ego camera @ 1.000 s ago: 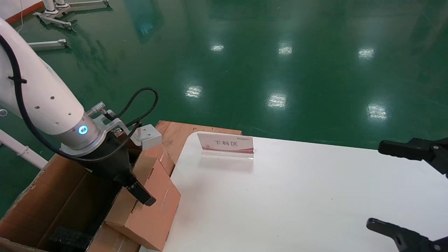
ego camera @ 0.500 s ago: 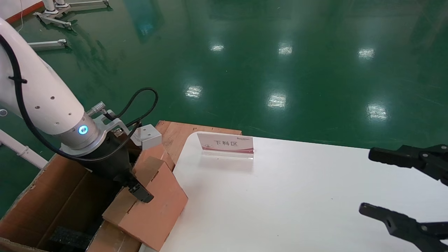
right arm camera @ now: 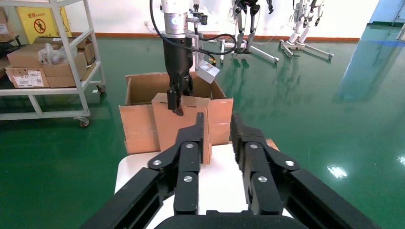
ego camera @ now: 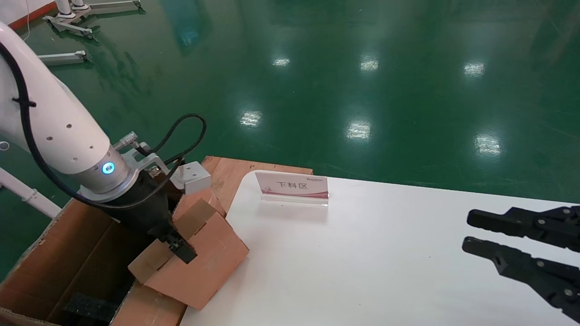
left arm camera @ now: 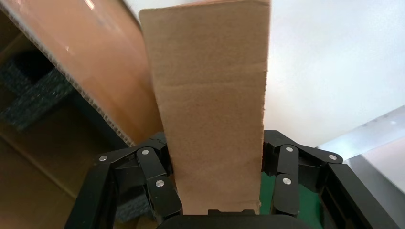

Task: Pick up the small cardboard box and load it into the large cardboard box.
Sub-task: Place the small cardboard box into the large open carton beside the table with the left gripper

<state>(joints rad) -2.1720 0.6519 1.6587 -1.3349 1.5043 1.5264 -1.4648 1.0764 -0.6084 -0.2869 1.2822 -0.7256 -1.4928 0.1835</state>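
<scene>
Glossy green floor [ego camera: 362, 81] reflecting ceiling lights. White table [ego camera: 385, 253] with sign [ego camera: 292, 185]. Shelf [right arm camera: 52, 62] holding cartons against white wall [right arm camera: 119, 16].

1. Small cardboard box [ego camera: 199, 262]: orange-brown, paler tan narrow face.
2. Large cardboard box [ego camera: 68, 253]: brown.
3. Table [ego camera: 362, 253]: white.
4. Floor [ego camera: 362, 68]: glossy green.
5. End effectors, left [ego camera: 181, 246] and right [ego camera: 471, 233]: black.

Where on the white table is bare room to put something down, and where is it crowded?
Bare: the white table between the sign and right gripper. Crowded: its left edge, where the left gripper holds the small cardboard box against the large cardboard box.
</scene>
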